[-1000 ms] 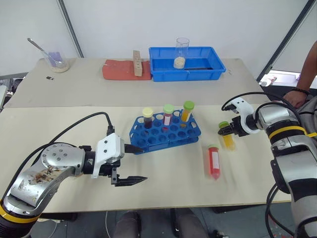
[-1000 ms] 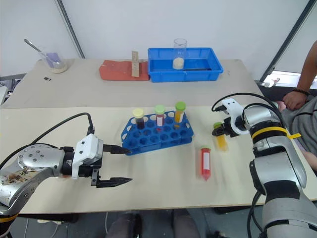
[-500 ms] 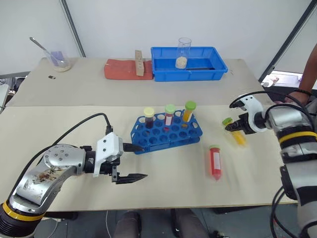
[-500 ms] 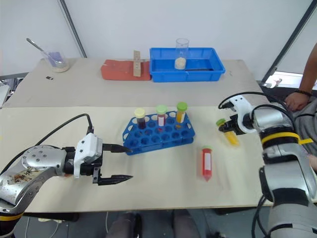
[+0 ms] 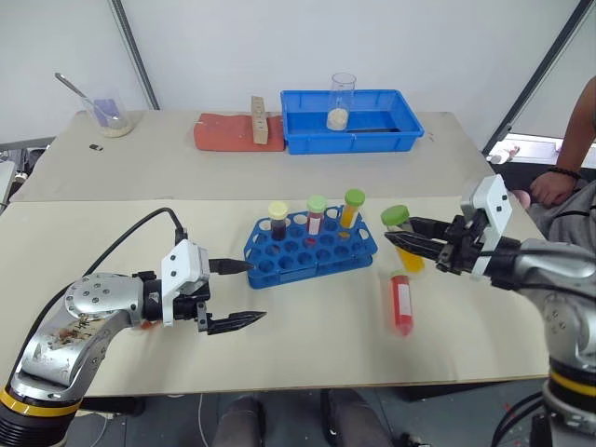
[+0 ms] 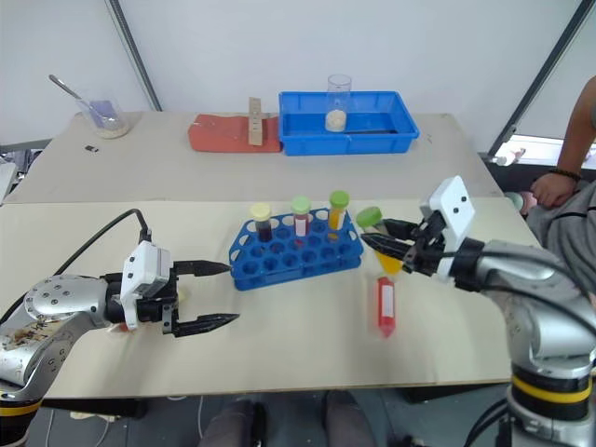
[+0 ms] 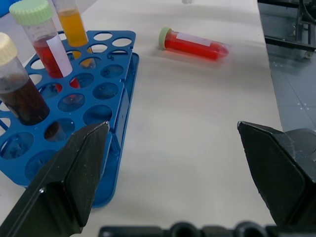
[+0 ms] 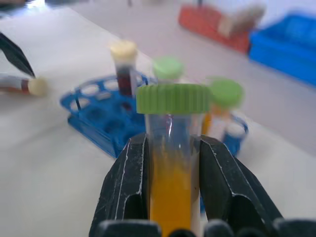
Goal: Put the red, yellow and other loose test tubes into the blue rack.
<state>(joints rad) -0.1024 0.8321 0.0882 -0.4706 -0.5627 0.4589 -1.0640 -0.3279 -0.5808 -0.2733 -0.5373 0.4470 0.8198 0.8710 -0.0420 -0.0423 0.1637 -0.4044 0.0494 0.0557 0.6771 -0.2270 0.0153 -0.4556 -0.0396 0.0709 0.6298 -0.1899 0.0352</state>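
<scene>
Right gripper (image 5: 402,235) is reaching in from the right, pointing roughly level toward the left, black fingers (image 8: 129,185) clamping on a yellow tube (image 8: 170,168) held upright. Left gripper (image 5: 244,292) is hovering low on the left side, pointing right, its two fingers (image 7: 69,177) spreading wide apart, gripping nothing

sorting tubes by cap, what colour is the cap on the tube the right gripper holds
Green, on the yellow tube; clearest in the right wrist view.
</scene>
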